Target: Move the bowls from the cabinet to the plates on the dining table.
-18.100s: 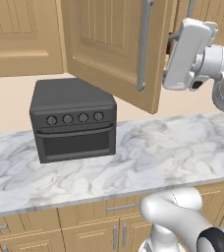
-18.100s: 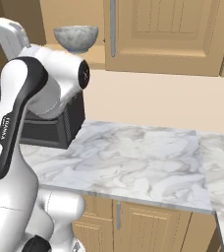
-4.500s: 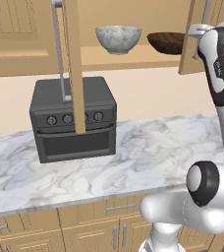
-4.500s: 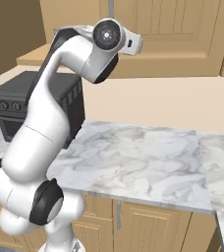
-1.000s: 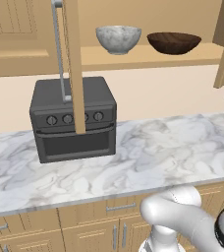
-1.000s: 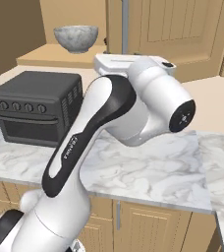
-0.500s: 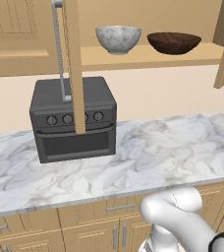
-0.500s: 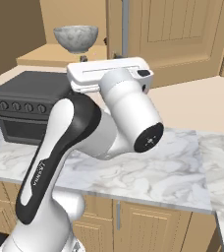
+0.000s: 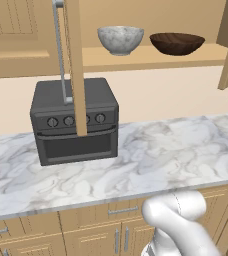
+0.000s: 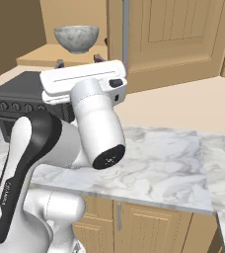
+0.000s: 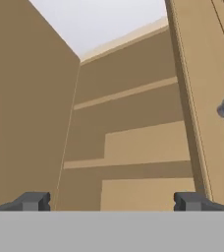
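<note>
The cabinet (image 9: 151, 57) stands open above the counter. On its lower shelf sit the grey-white marbled bowl (image 9: 120, 39) and, to its right, the dark wooden bowl (image 9: 177, 43). The right base view shows the marbled bowl (image 10: 76, 37) just above and behind my gripper (image 10: 79, 61), which points toward the cabinet from below shelf height. The gripper (image 11: 112, 202) is open with nothing between its fingertips (image 11: 33, 201), and it looks up at bare cabinet shelves (image 11: 133, 142). The plates and the dining table are out of view.
A black oven (image 9: 73, 120) stands on the marble counter (image 9: 171, 150) under the cabinet. The left cabinet door (image 9: 75, 65) juts out edge-on with its long handle (image 9: 58, 50). The right door (image 10: 168, 39) hangs open beside my arm. Drawer cabinets (image 9: 86, 225) run below the counter.
In the right base view my hand has swung left and turned toward the cabinet, now under the marbled bowl. The bowls have not moved. The gripper has stayed open.
</note>
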Tool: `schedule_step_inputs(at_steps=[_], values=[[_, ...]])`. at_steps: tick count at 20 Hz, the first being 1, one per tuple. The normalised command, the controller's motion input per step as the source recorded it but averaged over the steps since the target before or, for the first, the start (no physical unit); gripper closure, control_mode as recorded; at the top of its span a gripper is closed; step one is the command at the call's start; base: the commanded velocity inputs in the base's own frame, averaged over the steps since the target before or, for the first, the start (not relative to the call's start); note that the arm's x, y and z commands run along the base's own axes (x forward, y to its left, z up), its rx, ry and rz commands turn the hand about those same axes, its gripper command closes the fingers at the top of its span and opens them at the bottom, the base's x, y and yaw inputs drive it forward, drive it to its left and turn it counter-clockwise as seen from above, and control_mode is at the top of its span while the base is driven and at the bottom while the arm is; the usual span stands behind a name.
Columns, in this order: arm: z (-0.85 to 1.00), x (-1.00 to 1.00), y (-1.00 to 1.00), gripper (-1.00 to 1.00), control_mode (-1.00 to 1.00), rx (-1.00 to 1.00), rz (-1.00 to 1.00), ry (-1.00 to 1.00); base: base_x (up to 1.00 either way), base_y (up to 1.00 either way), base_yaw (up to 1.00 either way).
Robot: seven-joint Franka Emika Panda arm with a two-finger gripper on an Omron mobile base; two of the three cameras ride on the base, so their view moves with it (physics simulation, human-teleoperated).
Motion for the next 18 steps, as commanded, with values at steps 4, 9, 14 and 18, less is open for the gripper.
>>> schedule_step_inputs(at_steps=[4, 9, 14, 18], values=[[-0.07, -0.01, 0.33, -1.0, -1.0, -0.01, -0.14, -0.1, 0.0, 0.0, 0.0], [-0.03, 0.08, 0.3, -1.0, -1.0, -0.02, -0.15, -0.08, 0.0, 0.0, 0.0], [-0.17, 0.18, 0.2, -1.0, -1.0, -0.03, -0.2, -0.01, 0.0, 0.0, 0.0], [-0.18, 0.23, 0.2, -1.0, -1.0, -0.03, -0.19, 0.0, 0.0, 0.0, 0.0]])
